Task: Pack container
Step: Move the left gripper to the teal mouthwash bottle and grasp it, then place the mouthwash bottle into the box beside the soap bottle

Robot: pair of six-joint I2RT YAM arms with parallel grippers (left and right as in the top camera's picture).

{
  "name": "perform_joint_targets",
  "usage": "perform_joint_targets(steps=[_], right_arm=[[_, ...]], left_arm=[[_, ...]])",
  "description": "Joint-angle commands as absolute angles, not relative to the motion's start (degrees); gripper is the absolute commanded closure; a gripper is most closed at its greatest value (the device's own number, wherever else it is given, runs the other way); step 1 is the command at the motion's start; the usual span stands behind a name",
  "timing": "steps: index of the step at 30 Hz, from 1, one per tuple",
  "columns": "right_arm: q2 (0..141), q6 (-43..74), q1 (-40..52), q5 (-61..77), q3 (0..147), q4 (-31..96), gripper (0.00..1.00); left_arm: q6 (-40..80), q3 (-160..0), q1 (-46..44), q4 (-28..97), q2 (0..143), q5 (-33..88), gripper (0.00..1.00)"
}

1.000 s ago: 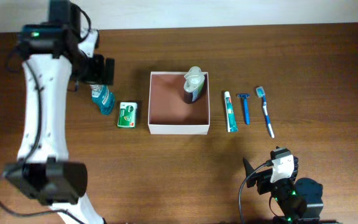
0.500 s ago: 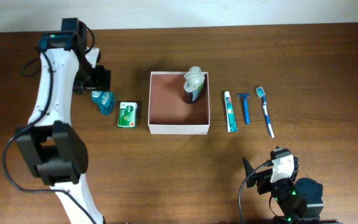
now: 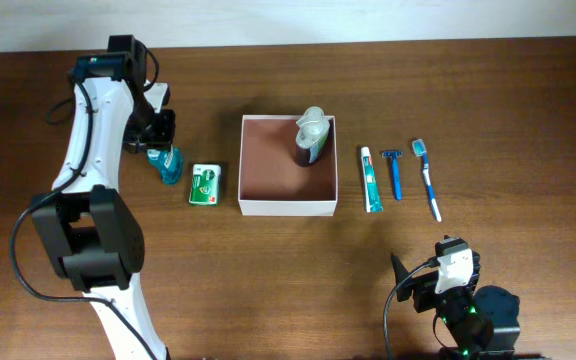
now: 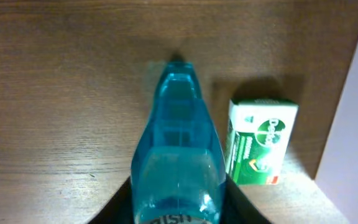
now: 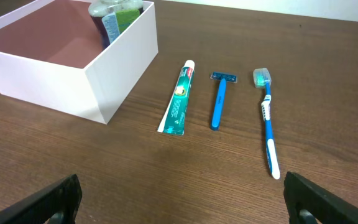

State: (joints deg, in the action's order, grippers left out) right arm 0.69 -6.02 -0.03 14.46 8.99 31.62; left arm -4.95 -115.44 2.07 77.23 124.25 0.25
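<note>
While right gripper (image 5: 188,202) rests open | left gripper (image 3: 160,145) seemingly clamps blue bottle (image 4: 178,149) | near container (image 3: 288,208).

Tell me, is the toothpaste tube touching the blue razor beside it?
Apart. The right wrist view shows a strip of bare table between the toothpaste tube and the razor along their whole length.

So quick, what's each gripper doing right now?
Left gripper: closed on the blue bottle.
Right gripper: open, holding nothing.
</note>
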Motion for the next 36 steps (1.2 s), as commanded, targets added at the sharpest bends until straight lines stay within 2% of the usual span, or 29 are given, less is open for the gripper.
perform_joint_targets(steps=[1,4,11,16,23,30,36], right_arm=[[0.25,-5.50,-0.45,14.17,8.67,31.66,0.01],[0.25,-5.50,-0.45,14.17,8.67,31.66,0.01],[0.25,-5.50,-0.45,14.17,8.67,31.66,0.01],[0.25,-5.50,-0.45,14.17,8.67,31.68,0.01],[0.25,-5.50,-0.45,14.17,8.67,31.66,0.01],[0.25,-5.50,-0.45,14.17,8.67,31.66,0.01],[0.25,-5.50,-0.45,14.17,8.67,31.68,0.01]], left_arm=[[-5.48,-116.97,2.02,79.57,124.27,0.73,0.84],[-5.43,-122.06,1.89,84.27,124.16,1.39,0.91],[-3.79,-147.15,-2.11,96.71,123.17,8.32,0.90],[-2.15,-155.33,-9.56,96.38,120.77,11.11,0.89],[0.78,-151.98,-20.43,95.94,123.35,4.60,0.88],[1.43,-144.55,-24.56,87.46,130.06,4.25,0.87],[2.17,-143.85,-26.50,83.15,136.81,4.71,0.79]])
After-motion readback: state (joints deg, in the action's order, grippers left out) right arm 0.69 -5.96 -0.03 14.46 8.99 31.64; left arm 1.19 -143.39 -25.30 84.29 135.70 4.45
